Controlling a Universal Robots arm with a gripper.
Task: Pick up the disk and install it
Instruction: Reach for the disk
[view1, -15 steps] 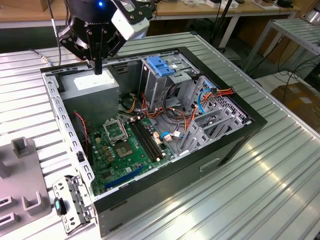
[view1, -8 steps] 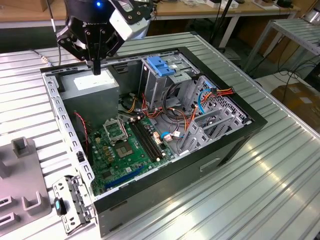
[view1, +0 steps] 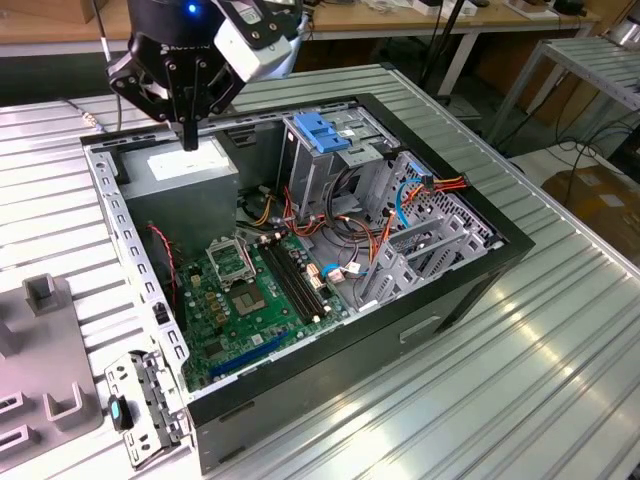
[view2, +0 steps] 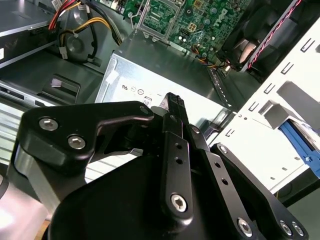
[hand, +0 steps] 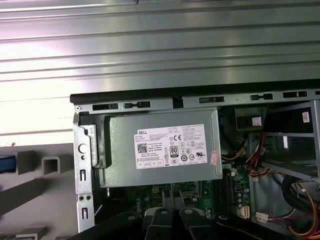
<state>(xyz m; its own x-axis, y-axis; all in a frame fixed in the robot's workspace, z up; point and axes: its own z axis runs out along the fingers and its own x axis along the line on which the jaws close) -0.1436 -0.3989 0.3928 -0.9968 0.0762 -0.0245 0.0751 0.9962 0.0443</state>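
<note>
My gripper (view1: 190, 138) hangs over the back left corner of the open computer case (view1: 480, 235) in the exterior view, its fingers pressed together and empty. It points down just above the large grey metal box with a white sticker (view1: 185, 172). Its black fingers (view2: 175, 107) also show in the second wrist view, and their tips (hand: 171, 200) show in the first wrist view. Of the disk, a ribbed blue rail under silver metal (view2: 301, 146) peeks in at the frame edge in the second wrist view, outside the case's perforated wall. A blue sliver (hand: 5, 164) lies beside grey fixture blocks.
Inside the case lie the green motherboard (view1: 250, 290), bundles of cables (view1: 350, 250) and a tall metal cage topped by a light-blue flap (view1: 320, 132). On the ribbed metal table, a grey fixture with slots (view1: 45, 360) and a metal bracket (view1: 145, 400) lie at the exterior view's left.
</note>
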